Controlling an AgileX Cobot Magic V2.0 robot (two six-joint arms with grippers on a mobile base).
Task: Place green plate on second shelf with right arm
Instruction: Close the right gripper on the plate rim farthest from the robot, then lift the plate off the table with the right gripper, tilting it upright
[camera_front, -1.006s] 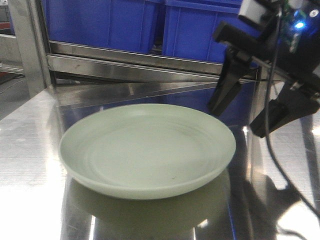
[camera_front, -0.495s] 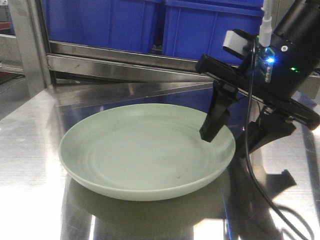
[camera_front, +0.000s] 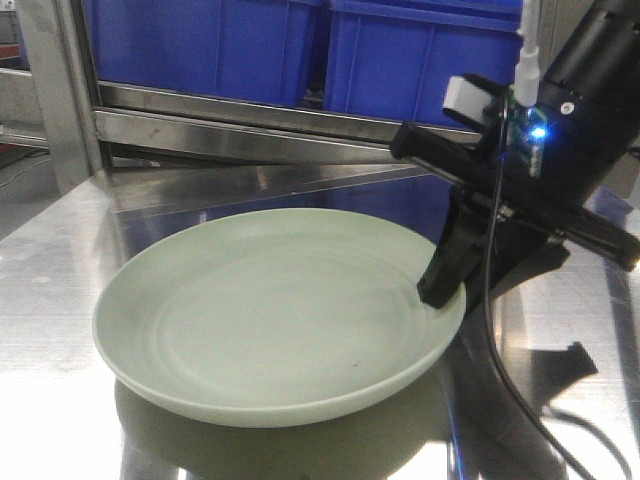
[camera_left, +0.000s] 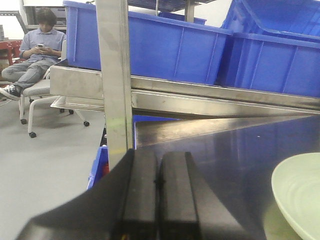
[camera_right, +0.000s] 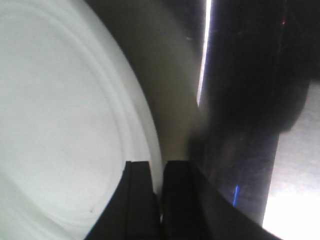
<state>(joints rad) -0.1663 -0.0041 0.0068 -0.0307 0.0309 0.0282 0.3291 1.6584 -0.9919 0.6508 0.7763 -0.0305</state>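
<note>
Clamping the right rim of the green plate (camera_front: 270, 310), the right gripper (camera_front: 443, 292) held one finger inside the rim and one outside. The plate lay on the steel table (camera_front: 50, 260), before blue bins (camera_front: 200, 45). The left gripper (camera_left: 159, 185) was closed, empty, jaws touching.

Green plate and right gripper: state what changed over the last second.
The right gripper came down from the upper right onto the right rim of the green plate and closed on it, one finger inside and one outside. The plate shifted slightly left and toward the front camera. The blue bins, shelf rail and steel table stayed put.
</note>
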